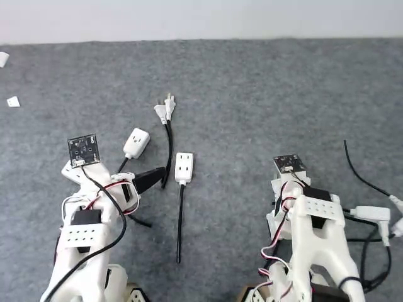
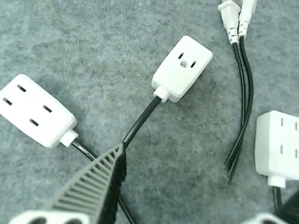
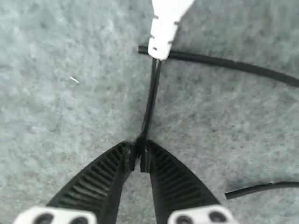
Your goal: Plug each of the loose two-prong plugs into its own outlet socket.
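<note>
Two loose white two-prong plugs [image 1: 165, 110] [image 2: 236, 18] lie side by side on the grey carpet, their black cords trailing back. Three white outlet sockets lie around them: one [image 1: 136, 143] [image 2: 182, 67] beside my left arm, one [image 1: 183, 167] [image 2: 280, 144] in the middle, one [image 2: 35, 109] close under the left arm. My left gripper [image 1: 148, 179] [image 2: 205, 177] hangs open above the cords between the sockets, holding nothing. My right gripper [image 3: 140, 154] is shut on the thin black cord of another white plug [image 3: 163, 28] [image 1: 371, 214] at the right.
A thick black cable [image 3: 224, 63] crosses just behind that plug, and a loose cable end [image 3: 261, 186] lies beside the right gripper. More cables loop at the right table edge [image 1: 365, 179]. Small white scraps [image 1: 12, 101] sit at the far left.
</note>
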Available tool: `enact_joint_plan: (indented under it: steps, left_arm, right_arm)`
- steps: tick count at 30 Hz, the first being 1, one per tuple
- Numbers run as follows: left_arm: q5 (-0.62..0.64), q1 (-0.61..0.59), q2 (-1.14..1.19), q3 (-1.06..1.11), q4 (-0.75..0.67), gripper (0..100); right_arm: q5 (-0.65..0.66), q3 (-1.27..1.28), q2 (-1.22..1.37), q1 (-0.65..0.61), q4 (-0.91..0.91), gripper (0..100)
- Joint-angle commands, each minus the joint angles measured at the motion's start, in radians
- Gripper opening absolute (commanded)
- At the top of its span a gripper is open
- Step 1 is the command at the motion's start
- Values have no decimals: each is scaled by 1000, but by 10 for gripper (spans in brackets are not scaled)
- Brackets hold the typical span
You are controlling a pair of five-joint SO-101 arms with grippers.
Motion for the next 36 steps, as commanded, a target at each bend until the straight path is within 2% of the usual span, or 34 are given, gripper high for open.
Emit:
enact_joint_plan:
  steps: [1,5,9,13,20,23,30,36]
  left_arm:
    - [-2,5,-17,-27,-21,511]
    - [-2,5,-17,-27,-21,511]
    - [-2,5,-18,-27,-21,511]
    - [-2,3,-21,-24,-21,511]
    - [-2,2,-21,-24,-18,511]
    - [-2,0,-21,-24,-17,511]
    - [-2,2,-21,-24,-17,511]
    - [-2,2,-21,-24,-18,511]
  right_arm:
    - [-12,-35,2,45,-13,9]
    - [-12,-48,-36,90,-5,9]
    - [-5,-61,-140,82,39,8]
    - [-3,-133,-225,81,142,8]
    - [-14,-442,-274,56,414,8]
    - [-87,-532,-274,25,483,8]
    - [-221,-641,-285,-65,492,8]
    - [-229,-830,-266,-68,542,8]
